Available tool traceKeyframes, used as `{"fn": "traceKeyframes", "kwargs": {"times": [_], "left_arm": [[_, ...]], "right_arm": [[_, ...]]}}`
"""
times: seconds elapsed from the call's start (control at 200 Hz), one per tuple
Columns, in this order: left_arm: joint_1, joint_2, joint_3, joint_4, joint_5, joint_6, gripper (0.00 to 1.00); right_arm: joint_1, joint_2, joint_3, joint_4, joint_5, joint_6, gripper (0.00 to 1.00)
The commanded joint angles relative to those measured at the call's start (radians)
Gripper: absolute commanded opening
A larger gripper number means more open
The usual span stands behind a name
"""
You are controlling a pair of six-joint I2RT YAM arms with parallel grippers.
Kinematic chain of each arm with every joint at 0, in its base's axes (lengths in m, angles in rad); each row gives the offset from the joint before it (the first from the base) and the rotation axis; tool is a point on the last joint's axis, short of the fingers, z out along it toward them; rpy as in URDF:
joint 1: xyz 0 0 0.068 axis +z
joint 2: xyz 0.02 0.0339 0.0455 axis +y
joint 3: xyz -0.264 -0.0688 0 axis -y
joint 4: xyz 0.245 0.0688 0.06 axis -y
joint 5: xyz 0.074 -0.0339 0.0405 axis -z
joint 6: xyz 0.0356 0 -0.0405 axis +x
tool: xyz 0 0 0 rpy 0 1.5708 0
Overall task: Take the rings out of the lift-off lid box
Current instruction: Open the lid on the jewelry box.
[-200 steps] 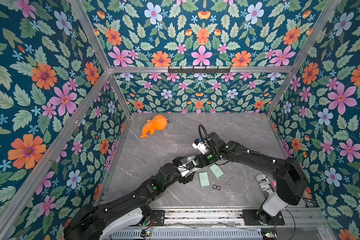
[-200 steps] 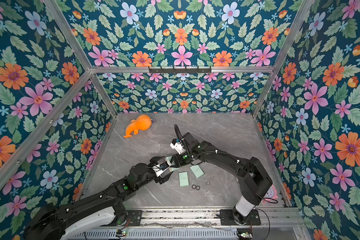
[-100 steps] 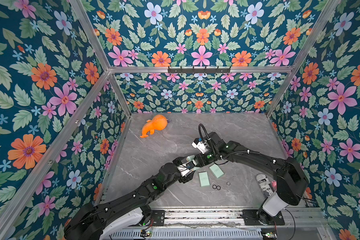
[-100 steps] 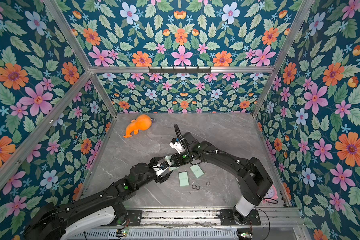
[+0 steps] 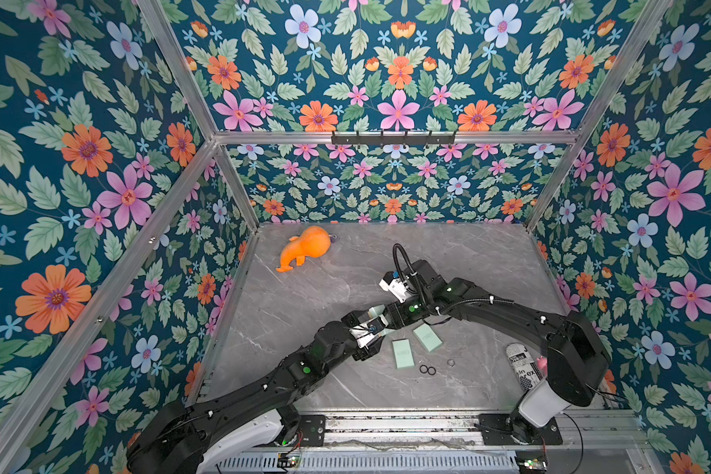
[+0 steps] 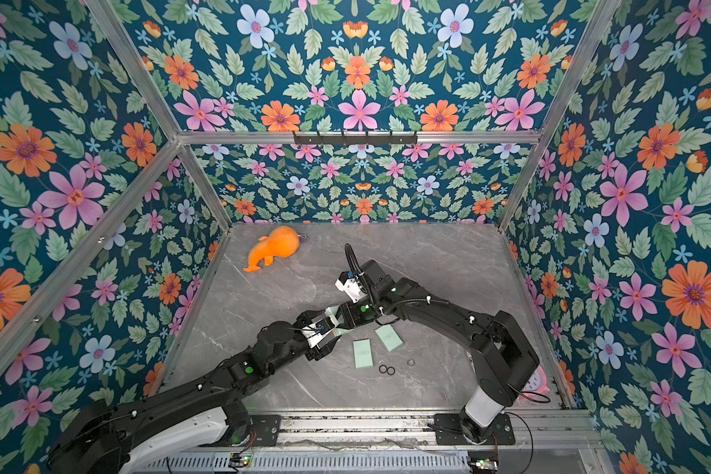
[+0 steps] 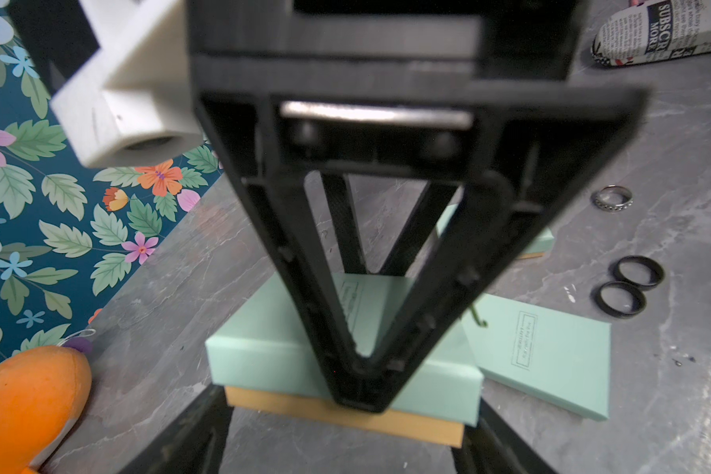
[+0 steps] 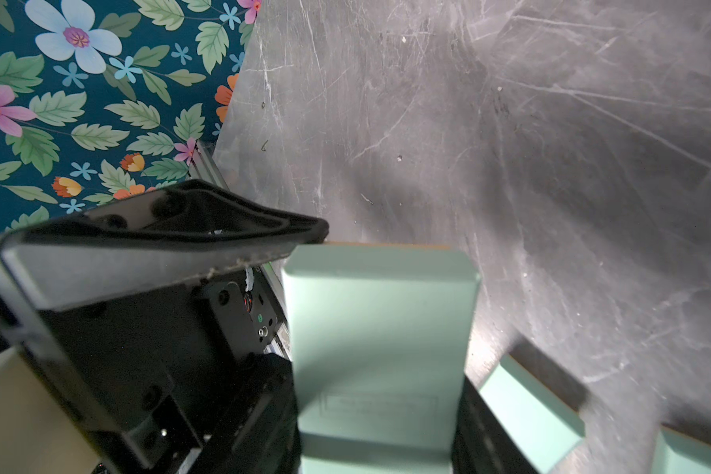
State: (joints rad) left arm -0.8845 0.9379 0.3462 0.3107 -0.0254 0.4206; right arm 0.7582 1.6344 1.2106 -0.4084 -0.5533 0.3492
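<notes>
The mint-green lift-off lid box [image 5: 376,317] with a tan base [image 7: 345,414] hangs well above the table, mid-floor. My right gripper [image 8: 378,406] is shut on its lid from the far side. My left gripper [image 7: 350,429] is open, its fingers [image 7: 198,427] flanking the tan base closely. Three rings lie on the table to the right of the box: two black ones [image 5: 427,370] [image 7: 629,285] side by side and a silvery one [image 5: 451,362] [image 7: 611,198]. What is inside the box is hidden.
Two more mint-green box pieces [image 5: 402,353] [image 5: 427,337] lie flat just right of the grippers. An orange plush toy [image 5: 304,248] sits at the back left. A newsprint-patterned case [image 5: 520,365] lies by the right arm's base. Flowered walls enclose three sides.
The left gripper's jaws have narrowed a little around the box's base. Both arms and the box otherwise stay where they were.
</notes>
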Motion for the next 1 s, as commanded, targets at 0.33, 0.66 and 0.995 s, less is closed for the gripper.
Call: {"fn": "traceKeyframes", "kwargs": {"times": [0.33, 0.66, 0.995], "left_arm": [[0.001, 0.001, 0.0, -0.006, -0.005, 0.014, 0.71], [-0.002, 0.0, -0.001, -0.031, 0.005, 0.024, 0.57], [-0.022, 0.018, -0.002, -0.069, 0.006, 0.049, 0.54]], "right_arm": [[0.003, -0.009, 0.019, 0.019, -0.059, 0.018, 0.37], [-0.005, -0.024, 0.034, 0.005, -0.057, 0.023, 0.37], [-0.038, -0.041, 0.052, -0.026, -0.086, 0.028, 0.37]]}}
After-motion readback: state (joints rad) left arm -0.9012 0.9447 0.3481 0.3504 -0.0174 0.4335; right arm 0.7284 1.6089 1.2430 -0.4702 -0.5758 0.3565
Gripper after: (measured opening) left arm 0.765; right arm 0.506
